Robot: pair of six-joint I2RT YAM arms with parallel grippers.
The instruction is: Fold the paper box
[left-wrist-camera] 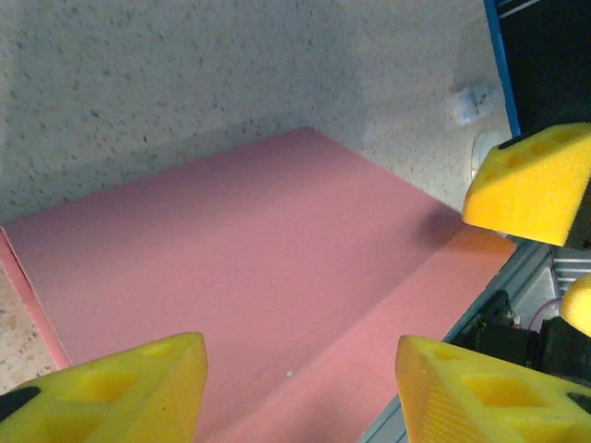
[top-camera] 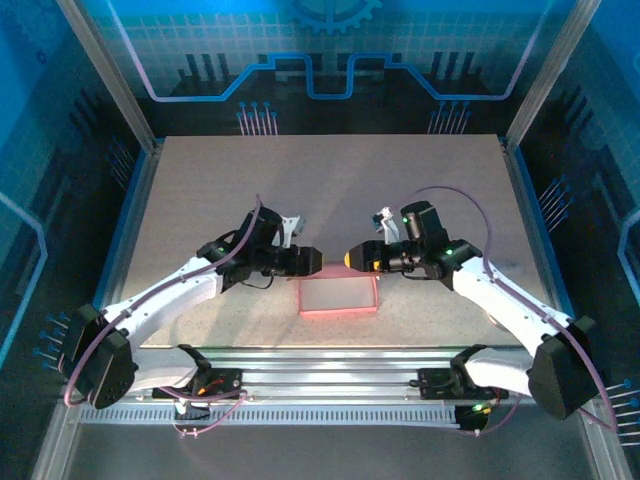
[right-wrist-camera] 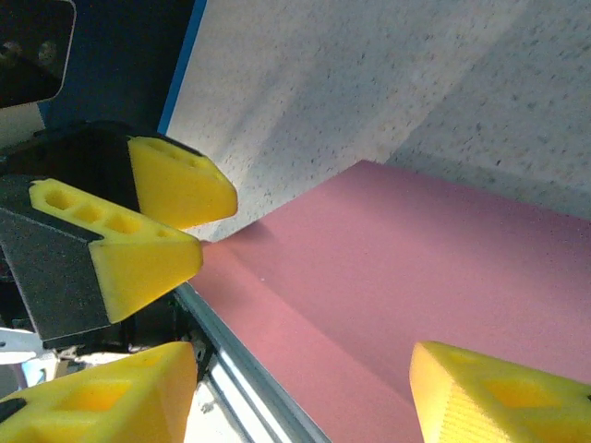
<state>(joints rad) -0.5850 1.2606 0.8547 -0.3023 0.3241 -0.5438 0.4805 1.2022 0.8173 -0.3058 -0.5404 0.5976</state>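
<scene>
Both of my tools are released. The left gripper (top-camera: 312, 262) and the right gripper (top-camera: 349, 258) point tip to tip at each other, near but apart, over the near middle of the table (top-camera: 200, 200).

From the left wrist I see my two left pads (left-wrist-camera: 120, 392) spread wide along the bottom edge, with nothing clamped between them. From the right wrist the two right pads (right-wrist-camera: 499, 397) stand just as far apart, again with nothing in their gap. That makes four yellow pads in all, two to each gripper, and none of them grips anything. Each wrist camera also catches the pair of pads on the opposite gripper.

One paper box (top-camera: 340, 297) lies flat on the table, just on the near side of the two tips. It sits between my left arm (top-camera: 170, 290) and my right arm (top-camera: 500, 300), close to the metal rail (top-camera: 330, 365) at the table's near edge.

From above, the box is a single rectangle with a pink rim and a paler middle. From the wrists it is a broad, plain pink surface lying below and ahead of the pads. A straight line where the shade changes runs along its near side, and I cannot tell whether that is a crease or an edge. No pad touches the box.
</scene>
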